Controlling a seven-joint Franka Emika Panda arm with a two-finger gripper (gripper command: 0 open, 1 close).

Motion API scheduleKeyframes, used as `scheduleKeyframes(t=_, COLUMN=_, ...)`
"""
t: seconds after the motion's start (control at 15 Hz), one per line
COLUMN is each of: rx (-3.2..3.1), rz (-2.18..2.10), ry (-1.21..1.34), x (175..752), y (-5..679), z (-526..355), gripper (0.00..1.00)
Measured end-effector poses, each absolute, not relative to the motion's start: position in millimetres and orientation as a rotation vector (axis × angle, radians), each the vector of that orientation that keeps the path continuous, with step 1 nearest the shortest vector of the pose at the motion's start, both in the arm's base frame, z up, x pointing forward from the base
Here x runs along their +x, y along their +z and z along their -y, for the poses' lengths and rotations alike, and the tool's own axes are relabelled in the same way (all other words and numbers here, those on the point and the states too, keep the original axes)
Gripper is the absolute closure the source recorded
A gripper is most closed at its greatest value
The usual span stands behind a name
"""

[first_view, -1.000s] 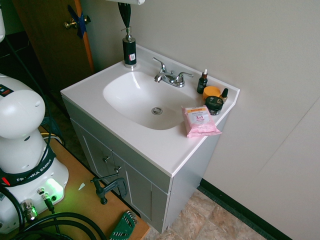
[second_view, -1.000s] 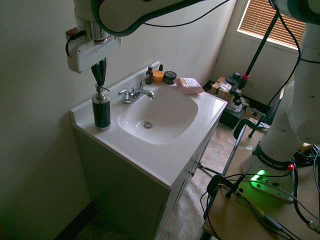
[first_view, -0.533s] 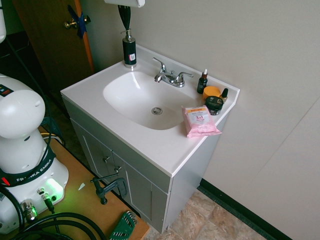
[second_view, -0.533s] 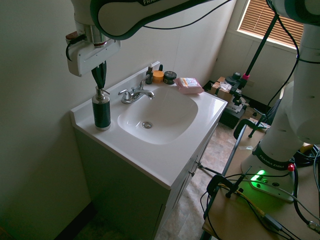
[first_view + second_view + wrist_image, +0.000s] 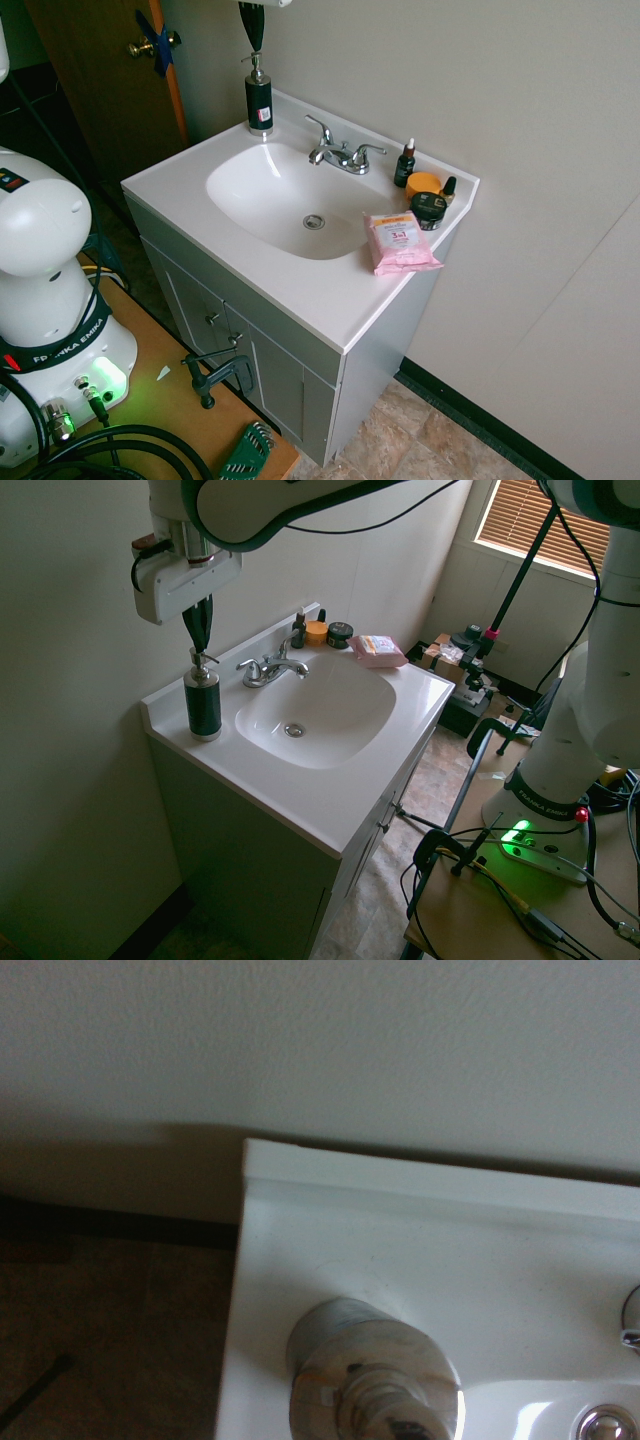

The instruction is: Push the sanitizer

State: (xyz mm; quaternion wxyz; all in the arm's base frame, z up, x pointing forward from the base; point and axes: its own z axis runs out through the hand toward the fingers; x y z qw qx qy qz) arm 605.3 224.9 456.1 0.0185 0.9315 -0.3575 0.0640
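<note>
The sanitizer (image 5: pixel 259 102), a tall black pump bottle with a silver head and a small red-and-white label, stands upright on the back left corner of the white vanity top (image 5: pixel 190 185), close to the wall. My gripper (image 5: pixel 253 42) hangs straight above its pump head, fingers shut together and pointing down, holding nothing. From the other side the gripper (image 5: pixel 200 642) ends just over the sanitizer (image 5: pixel 203 702); contact with the pump cannot be told. The wrist view looks down on the silver pump head (image 5: pixel 375 1380) beside the counter's corner.
A chrome faucet (image 5: pixel 340 155) sits behind the sink basin (image 5: pixel 290 195). At the back right stand a small dropper bottle (image 5: pixel 405 165), an orange-lidded jar (image 5: pixel 424 184) and a black jar (image 5: pixel 430 208), with a pink wipes pack (image 5: pixel 398 240) in front. The wall runs right behind the bottle.
The gripper has shifted only slightly above the pump head, staying shut. The sanitizer stands where it was.
</note>
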Motion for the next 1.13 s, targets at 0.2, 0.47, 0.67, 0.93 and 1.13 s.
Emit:
scheduleKeyframes(t=0.2, rx=2.891, rz=1.161, ry=0.207, x=597.6, y=470.6, z=-201.2, gripper=0.00)
scheduleKeyframes(t=0.47, rx=2.857, rz=1.254, ry=0.171, x=574.7, y=452.0, z=-123.3, gripper=0.00)
scheduleKeyframes(t=0.67, rx=2.830, rz=1.323, ry=0.150, x=545.7, y=433.4, z=-63.7, gripper=0.00)
scheduleKeyframes(t=0.93, rx=2.814, rz=1.371, ry=0.100, x=508.8, y=414.6, z=-30.2, gripper=0.00)
scheduleKeyframes(t=1.13, rx=2.820, rz=1.390, ry=0.057, x=478.8, y=399.5, z=-20.0, gripper=0.00)
